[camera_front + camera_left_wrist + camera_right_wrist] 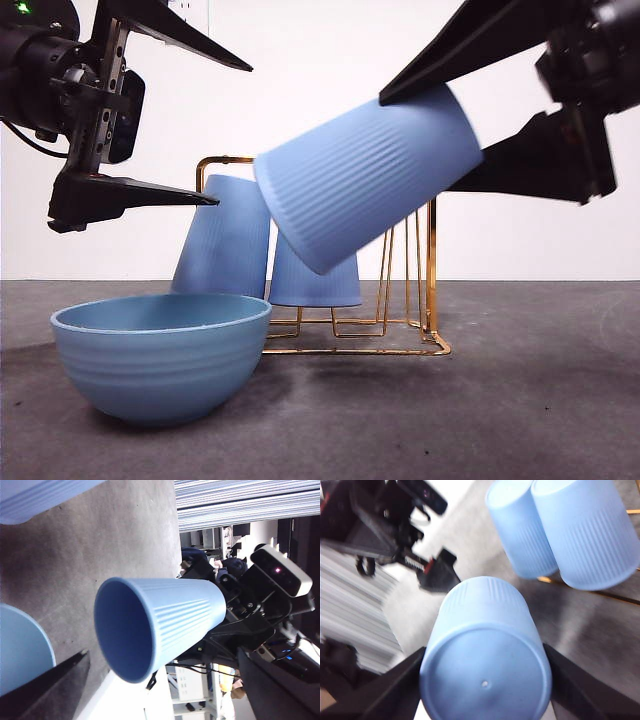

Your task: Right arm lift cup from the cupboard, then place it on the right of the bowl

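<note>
My right gripper is shut on a ribbed blue cup, holding it near its closed base. The cup hangs tilted in the air, mouth down and to the left, above the gold wire cupboard. In the right wrist view the cup's base fills the space between my right gripper's jaws. The left wrist view looks into the cup's open mouth. The light-blue bowl stands at front left on the table. My left gripper hovers open above the bowl, holding nothing.
Two more blue cups stand upside down on the cupboard, behind the bowl. They also show in the right wrist view. Grey table stretches right of the bowl and the rack.
</note>
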### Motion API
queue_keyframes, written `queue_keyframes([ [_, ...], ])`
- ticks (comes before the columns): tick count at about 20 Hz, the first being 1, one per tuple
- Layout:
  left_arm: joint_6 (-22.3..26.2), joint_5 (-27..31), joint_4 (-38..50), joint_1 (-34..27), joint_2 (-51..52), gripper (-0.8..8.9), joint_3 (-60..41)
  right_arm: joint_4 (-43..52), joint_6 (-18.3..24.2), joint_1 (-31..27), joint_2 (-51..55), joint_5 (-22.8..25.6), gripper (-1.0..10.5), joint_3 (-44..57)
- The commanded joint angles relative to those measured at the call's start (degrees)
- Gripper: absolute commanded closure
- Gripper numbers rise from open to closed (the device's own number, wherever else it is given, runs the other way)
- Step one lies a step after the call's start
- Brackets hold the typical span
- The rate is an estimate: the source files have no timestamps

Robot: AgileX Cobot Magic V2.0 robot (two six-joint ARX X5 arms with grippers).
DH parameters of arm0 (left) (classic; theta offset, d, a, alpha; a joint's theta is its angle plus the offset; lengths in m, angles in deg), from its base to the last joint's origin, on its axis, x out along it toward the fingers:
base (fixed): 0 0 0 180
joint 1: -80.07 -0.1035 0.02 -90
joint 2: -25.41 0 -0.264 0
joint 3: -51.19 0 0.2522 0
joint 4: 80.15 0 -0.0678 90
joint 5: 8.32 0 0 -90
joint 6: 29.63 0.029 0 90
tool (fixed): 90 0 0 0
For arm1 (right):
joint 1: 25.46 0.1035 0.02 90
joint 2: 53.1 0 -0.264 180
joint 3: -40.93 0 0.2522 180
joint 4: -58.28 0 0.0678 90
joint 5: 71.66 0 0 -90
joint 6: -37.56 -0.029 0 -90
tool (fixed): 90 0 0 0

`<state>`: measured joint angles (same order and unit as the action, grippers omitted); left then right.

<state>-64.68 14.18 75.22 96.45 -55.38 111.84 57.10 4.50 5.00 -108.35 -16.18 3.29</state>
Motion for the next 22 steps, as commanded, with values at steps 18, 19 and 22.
queue_keyframes([
  [18,-5.95,-1.79,3.21,4.22,-0.87,7.65,1.27,22.14,-11.78,6.19,-14.78,-2.19,7.1,0.55],
  [19,-5.92,-1.84,3.21,4.63,-0.87,8.10,1.27,22.14,-11.78,6.19,-14.78,-2.56,7.1,0.55],
  [22,-5.73,-2.75,3.23,5.18,-0.87,8.09,1.27,22.08,-11.98,6.16,-14.78,-3.02,7.1,0.55],
])
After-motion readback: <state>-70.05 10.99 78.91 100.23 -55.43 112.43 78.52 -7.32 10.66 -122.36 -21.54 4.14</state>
